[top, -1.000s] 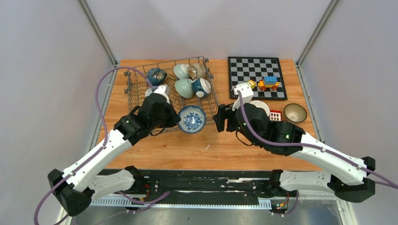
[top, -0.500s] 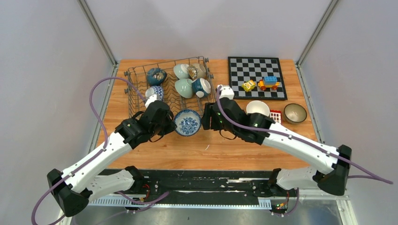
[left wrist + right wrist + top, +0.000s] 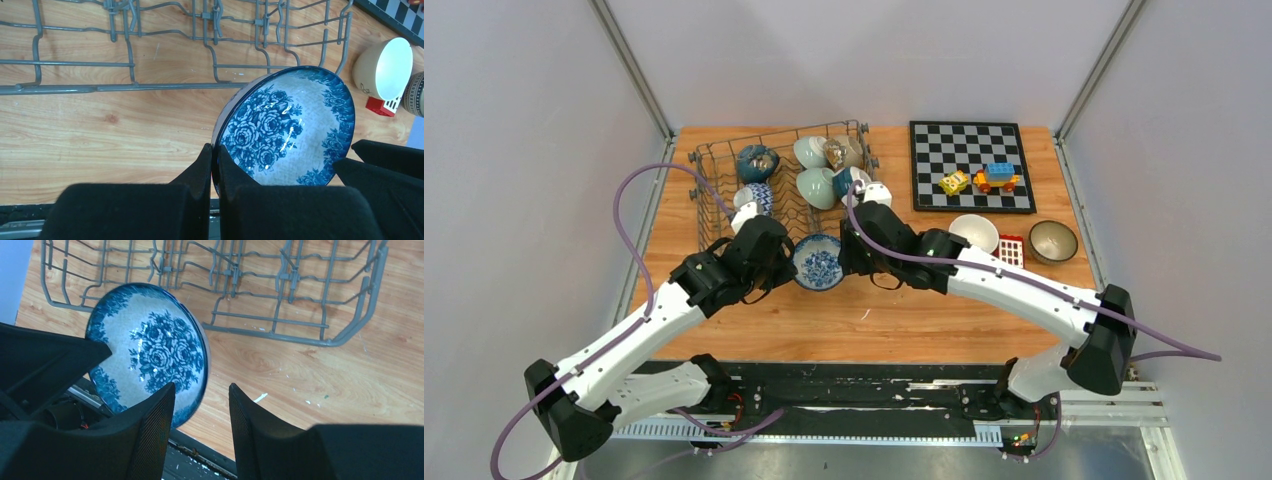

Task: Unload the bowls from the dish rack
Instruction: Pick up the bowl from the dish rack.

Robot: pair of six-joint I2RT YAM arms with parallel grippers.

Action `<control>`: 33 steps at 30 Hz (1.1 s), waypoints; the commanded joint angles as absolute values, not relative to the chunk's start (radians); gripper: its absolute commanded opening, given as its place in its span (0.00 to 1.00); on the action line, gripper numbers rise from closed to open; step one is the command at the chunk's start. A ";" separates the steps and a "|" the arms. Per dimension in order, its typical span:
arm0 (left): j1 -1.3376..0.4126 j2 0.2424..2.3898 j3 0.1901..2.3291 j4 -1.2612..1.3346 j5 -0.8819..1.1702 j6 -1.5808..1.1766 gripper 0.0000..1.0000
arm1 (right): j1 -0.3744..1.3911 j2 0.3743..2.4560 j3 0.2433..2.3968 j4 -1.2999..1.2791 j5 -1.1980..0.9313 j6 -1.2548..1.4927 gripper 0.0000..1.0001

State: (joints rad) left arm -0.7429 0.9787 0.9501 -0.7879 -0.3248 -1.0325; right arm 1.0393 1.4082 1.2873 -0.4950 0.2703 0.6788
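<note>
My left gripper (image 3: 790, 262) is shut on the rim of a blue-and-white flowered bowl (image 3: 818, 262), held above the table just in front of the dish rack (image 3: 714, 205). In the left wrist view the fingers (image 3: 205, 160) pinch its left rim (image 3: 287, 125). My right gripper (image 3: 846, 252) is open; its jaws straddle the bowl's opposite rim (image 3: 150, 347) and are closing. Several bowls stay in the rack: a dark teal one (image 3: 757, 160), a blue-and-white one (image 3: 754, 196), pale green ones (image 3: 816, 185). A cream bowl (image 3: 974, 232) and a brown bowl (image 3: 1053, 240) sit on the table at the right.
A chessboard (image 3: 969, 150) with toy blocks (image 3: 995, 177) lies at the back right. A small red-and-white block (image 3: 1011, 246) sits between the cream and brown bowls. The rack's front wire wall (image 3: 280, 325) is close behind the held bowl.
My right arm has swung left from near the cream bowl to the held bowl's right rim. My left gripper has drawn the bowl slightly left and nearer.
</note>
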 commanded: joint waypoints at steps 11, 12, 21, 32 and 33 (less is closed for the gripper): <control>-0.756 0.929 0.960 -0.748 -0.348 -1.027 0.00 | 1.003 1.505 1.353 -0.516 0.234 0.639 0.30; -0.756 0.930 0.960 -0.750 -0.352 -1.025 0.00 | 1.003 1.506 1.354 -0.515 0.231 0.637 0.26; -0.756 0.920 0.947 -0.720 -0.366 -0.993 0.07 | 1.008 1.485 1.348 -0.522 0.180 0.611 0.00; -0.756 0.906 0.937 -0.670 -0.311 -0.837 0.54 | 1.009 1.453 1.361 -0.586 0.173 0.585 0.00; -0.756 0.911 0.936 -0.666 -0.294 -0.829 0.52 | 1.008 1.453 1.361 -0.586 0.171 0.587 0.00</control>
